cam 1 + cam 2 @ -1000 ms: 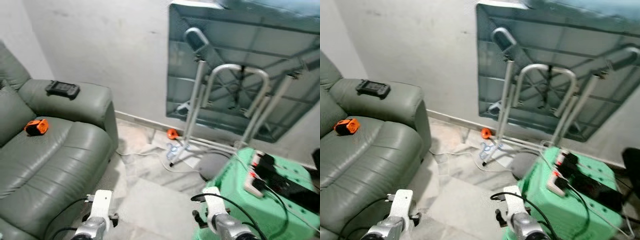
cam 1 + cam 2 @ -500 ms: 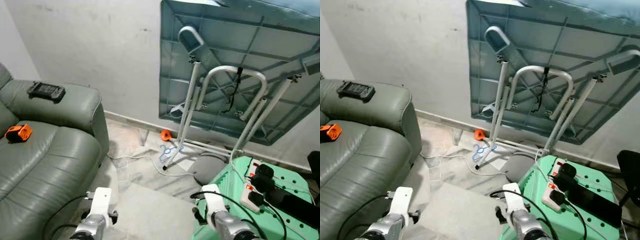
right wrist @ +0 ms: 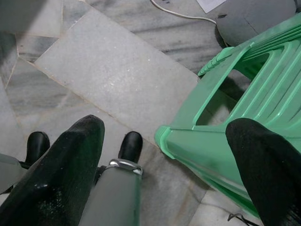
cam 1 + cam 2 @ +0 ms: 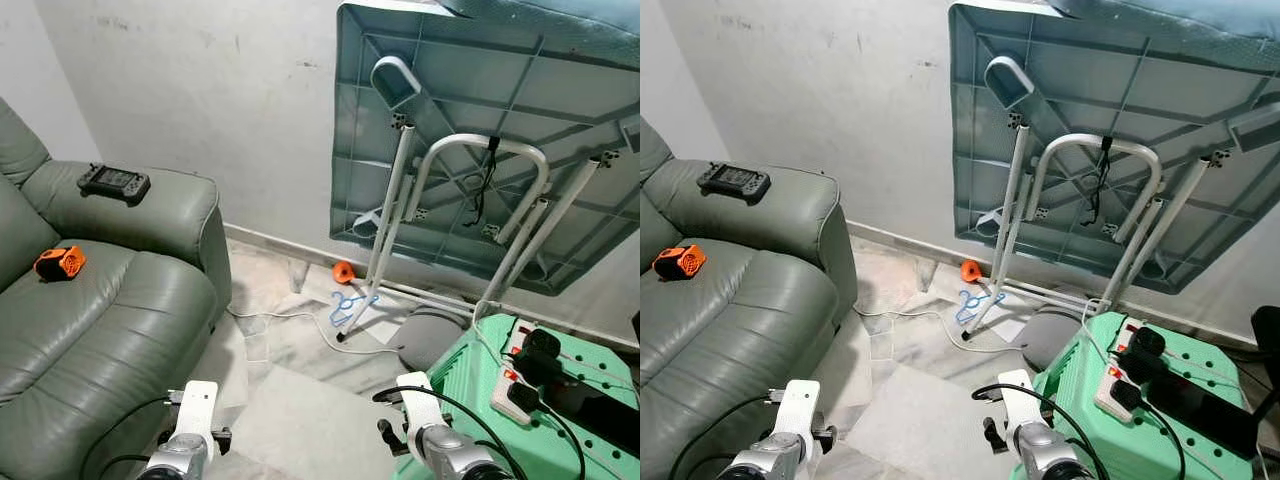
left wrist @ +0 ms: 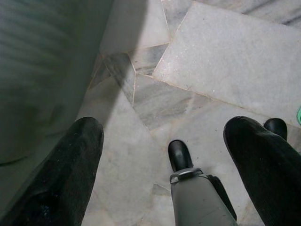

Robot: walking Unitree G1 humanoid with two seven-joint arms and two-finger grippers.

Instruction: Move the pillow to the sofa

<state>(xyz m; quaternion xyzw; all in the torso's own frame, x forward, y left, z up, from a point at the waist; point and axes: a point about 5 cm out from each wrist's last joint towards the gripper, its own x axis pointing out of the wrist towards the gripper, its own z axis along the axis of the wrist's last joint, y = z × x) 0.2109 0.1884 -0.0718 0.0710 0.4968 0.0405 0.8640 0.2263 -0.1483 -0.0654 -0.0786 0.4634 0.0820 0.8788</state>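
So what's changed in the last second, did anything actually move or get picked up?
Only the camera and both arms swung: the view panned right, then back left. The sofa, the orange gadget on its seat, the black controller on its armrest and the green stool kept their places. Both tools, left and right, hang open, holding nothing.

One sofa (image 4: 110, 300), one green stool (image 4: 500, 400), one folded table (image 4: 480, 130), two hands open.
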